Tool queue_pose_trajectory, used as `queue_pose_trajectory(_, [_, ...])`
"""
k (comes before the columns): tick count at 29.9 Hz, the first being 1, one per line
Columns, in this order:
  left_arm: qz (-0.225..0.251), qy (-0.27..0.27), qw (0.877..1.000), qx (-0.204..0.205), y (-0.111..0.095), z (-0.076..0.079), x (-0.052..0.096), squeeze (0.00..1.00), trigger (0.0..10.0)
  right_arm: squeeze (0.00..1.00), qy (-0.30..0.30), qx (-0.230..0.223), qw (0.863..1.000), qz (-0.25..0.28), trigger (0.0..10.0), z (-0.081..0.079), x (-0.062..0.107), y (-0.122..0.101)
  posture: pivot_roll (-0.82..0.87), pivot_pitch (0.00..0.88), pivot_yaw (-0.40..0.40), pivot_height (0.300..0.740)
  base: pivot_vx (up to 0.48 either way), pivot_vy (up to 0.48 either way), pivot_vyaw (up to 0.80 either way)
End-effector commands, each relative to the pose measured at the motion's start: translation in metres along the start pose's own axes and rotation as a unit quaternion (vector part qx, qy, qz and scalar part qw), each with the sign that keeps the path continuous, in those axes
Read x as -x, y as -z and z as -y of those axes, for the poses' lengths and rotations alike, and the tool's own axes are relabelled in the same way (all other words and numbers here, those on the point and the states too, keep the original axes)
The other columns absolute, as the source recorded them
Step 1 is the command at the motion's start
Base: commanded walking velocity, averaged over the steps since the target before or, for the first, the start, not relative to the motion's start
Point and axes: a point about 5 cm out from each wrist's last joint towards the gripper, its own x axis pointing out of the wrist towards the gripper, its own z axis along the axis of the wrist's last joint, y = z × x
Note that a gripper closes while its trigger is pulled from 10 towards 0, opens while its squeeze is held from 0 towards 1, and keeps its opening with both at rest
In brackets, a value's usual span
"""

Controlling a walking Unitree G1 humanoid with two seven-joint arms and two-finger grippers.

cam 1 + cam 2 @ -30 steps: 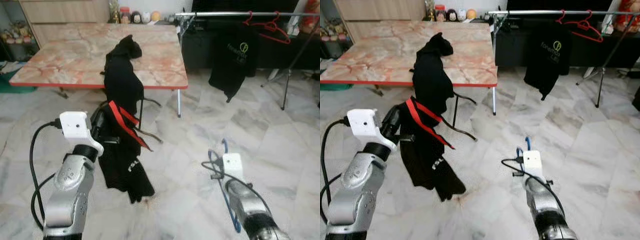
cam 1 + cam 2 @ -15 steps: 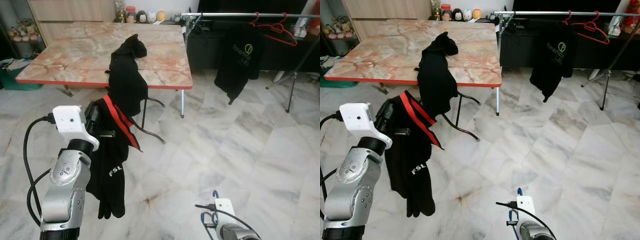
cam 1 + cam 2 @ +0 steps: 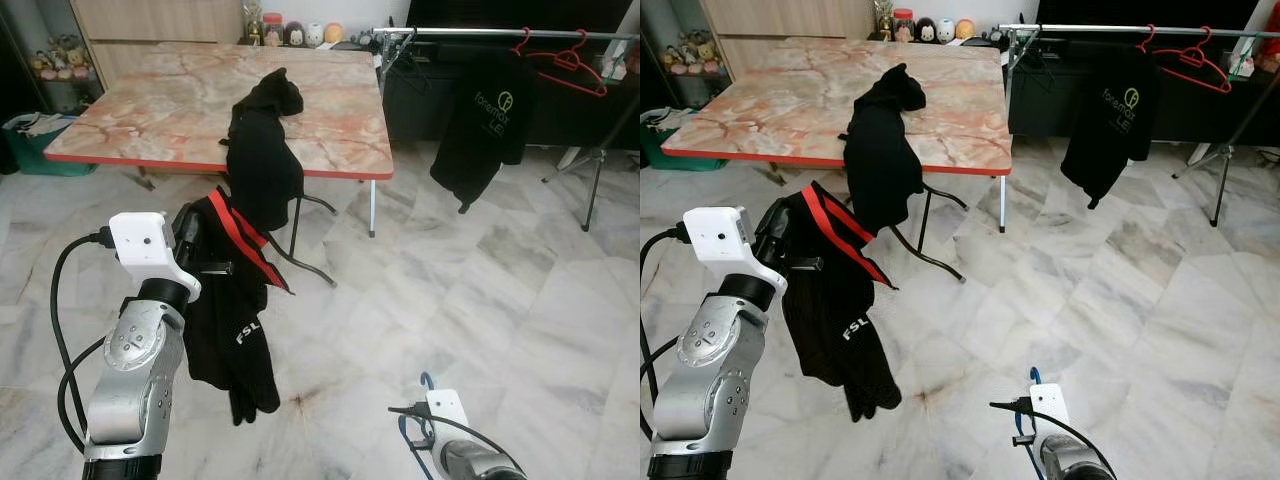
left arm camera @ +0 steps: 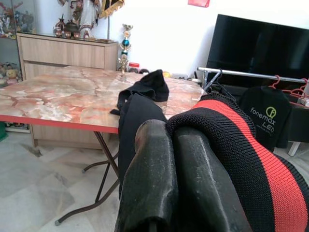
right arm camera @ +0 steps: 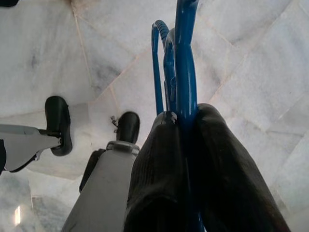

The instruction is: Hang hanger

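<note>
My left gripper [image 4: 171, 133] is raised at chest height and shut on a black garment with a red stripe [image 3: 235, 320], which drapes over its fingers [image 4: 149, 164] and hangs toward the floor. Low at the near edge, my right gripper [image 5: 186, 121] is shut on a blue hanger [image 5: 183, 58], whose hook [image 3: 412, 440] pokes up beside the wrist. The metal clothes rail [image 3: 480, 32] stands at the far right, several steps ahead. On it hang a black printed t-shirt [image 3: 485, 125] and red hangers [image 3: 565, 65].
A marble-topped folding table [image 3: 150, 110] with a red edge stands ahead on the left, another black garment [image 3: 262, 150] draped over its front edge. Pale marble floor [image 3: 470, 290] lies open between me and the rail. A dark TV cabinet [image 3: 560, 110] sits behind the rail.
The right arm with the blue hanger has dropped from mid-frame to the bottom edge. The garment's lower part has swung and now hangs straighter. The camera view has shifted slightly.
</note>
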Motion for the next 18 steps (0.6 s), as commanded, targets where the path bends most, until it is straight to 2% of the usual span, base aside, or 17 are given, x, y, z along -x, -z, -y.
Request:
queue_pose_trajectory(1, [0.021, 0.000, 1.000, -0.012, -0.010, 0.000, 0.001, 0.00, 10.0, 0.00, 0.003, 0.007, 1.000, -0.002, 10.0, 0.000, -0.001, 0.006, 0.12, 0.000, -0.037, 0.740, 0.000, 0.000, 0.00])
queue_pose_trajectory(7, [0.009, -0.003, 1.000, -0.016, -0.008, -0.002, 0.009, 0.00, 10.0, 0.00, 0.006, 0.008, 1.000, -0.003, 10.0, -0.003, -0.002, 0.027, 0.11, 0.000, -0.013, 0.740, 0.000, 0.000, 0.00])
queue_pose_trajectory(10, [0.005, -0.004, 1.000, -0.018, -0.006, -0.004, 0.007, 0.00, 10.0, 0.00, 0.001, 0.011, 1.000, -0.008, 10.0, -0.004, -0.002, 0.035, 0.13, 0.000, -0.009, 0.740, 0.000, 0.000, 0.00])
queue_pose_trajectory(18, [0.009, -0.014, 1.000, -0.020, -0.006, -0.006, 0.003, 0.00, 10.0, 0.00, -0.001, 0.015, 1.000, -0.007, 10.0, -0.005, -0.002, 0.033, 0.12, 0.000, -0.012, 0.740, 0.000, 0.000, 0.00])
